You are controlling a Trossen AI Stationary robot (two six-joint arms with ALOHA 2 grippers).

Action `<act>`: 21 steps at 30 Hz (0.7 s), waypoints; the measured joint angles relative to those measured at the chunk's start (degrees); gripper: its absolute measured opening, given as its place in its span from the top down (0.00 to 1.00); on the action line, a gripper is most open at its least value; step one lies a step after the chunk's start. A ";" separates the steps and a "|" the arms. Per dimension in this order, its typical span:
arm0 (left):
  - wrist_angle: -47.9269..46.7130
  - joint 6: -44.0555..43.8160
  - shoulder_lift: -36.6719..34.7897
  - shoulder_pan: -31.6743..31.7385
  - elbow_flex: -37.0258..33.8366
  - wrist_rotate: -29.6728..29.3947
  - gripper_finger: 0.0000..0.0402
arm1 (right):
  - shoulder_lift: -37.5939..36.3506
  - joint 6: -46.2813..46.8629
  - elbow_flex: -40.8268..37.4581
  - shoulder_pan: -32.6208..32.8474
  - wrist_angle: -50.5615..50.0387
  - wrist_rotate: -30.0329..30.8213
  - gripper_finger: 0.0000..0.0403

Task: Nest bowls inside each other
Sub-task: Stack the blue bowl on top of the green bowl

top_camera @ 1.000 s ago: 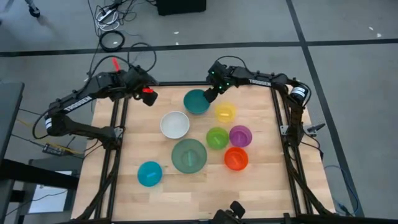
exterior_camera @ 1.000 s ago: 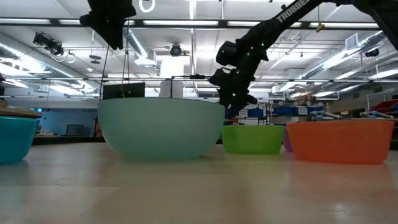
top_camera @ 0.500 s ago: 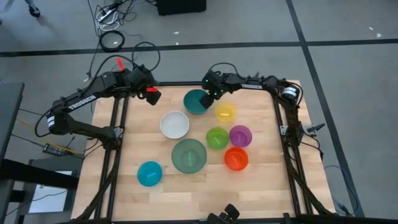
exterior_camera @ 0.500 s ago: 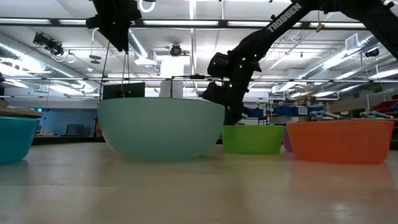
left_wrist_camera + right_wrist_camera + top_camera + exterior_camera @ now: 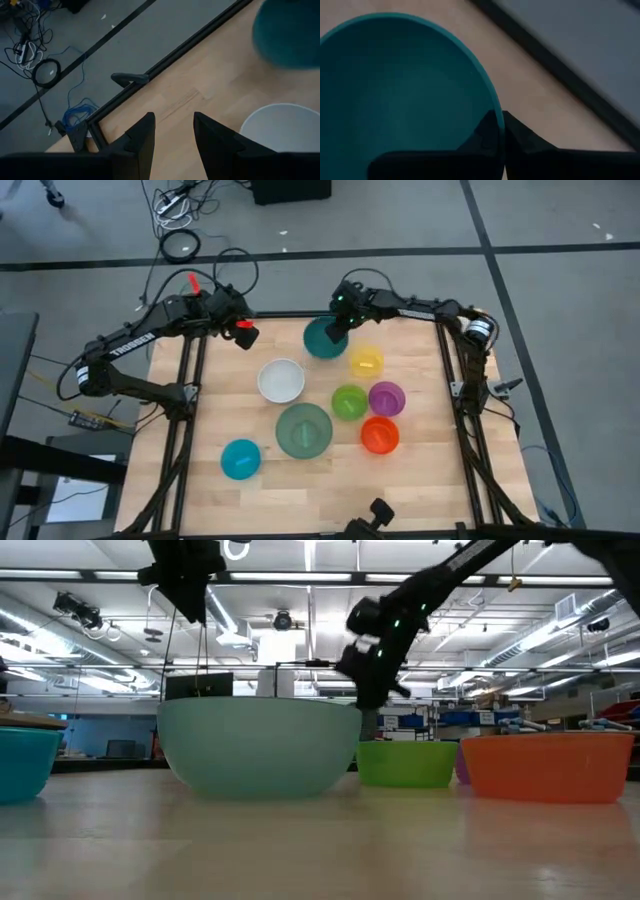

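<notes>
The teal bowl [image 5: 320,340] is at the table's far middle, and my right gripper [image 5: 338,327] is shut on its rim. On the table stand the white bowl [image 5: 281,380], sage green bowl [image 5: 303,430], light blue bowl [image 5: 240,458], yellow bowl [image 5: 365,362], lime bowl [image 5: 349,401], purple bowl [image 5: 386,397] and orange bowl [image 5: 379,434], each on its base. My left gripper [image 5: 174,135] hangs open over the far left corner, holding nothing. In the low view the sage green bowl [image 5: 260,745] hides the teal one. My right gripper holds the teal bowl by its rim [image 5: 496,111], on the bowl's far right side. One finger [image 5: 487,131] is inside the bowl and the other [image 5: 522,137] outside. The fingers slant down from the far right. Whether the bowl's base is off the table I cannot tell.
The black frame rail [image 5: 300,314] runs along the far edge just behind the teal bowl. Bare wood lies between the white bowl and the table's left edge [image 5: 170,395] and along the near edge [image 5: 330,510].
My right gripper dipped to the teal bowl's far right rim, took hold of it and rose a little. The teal bowl has shifted slightly toward the table's far right corner. The yellow bowl has shifted slightly to the right; the other bowls stand as before.
</notes>
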 joint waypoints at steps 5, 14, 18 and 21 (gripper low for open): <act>-0.43 -0.25 0.01 -0.04 0.00 -0.01 0.64 | -10.79 1.06 0.11 0.87 -2.90 -8.52 1.00; 2.64 -0.14 0.01 -0.11 0.00 0.62 0.64 | -13.79 3.41 -1.84 24.61 -4.26 -4.48 1.00; 2.30 -0.12 0.01 -0.11 0.00 0.67 0.64 | -9.61 5.40 -1.86 31.87 -1.72 1.30 1.00; 1.84 -0.10 0.01 -0.11 0.00 1.63 0.64 | -6.24 6.89 -1.86 34.24 -0.33 4.87 1.00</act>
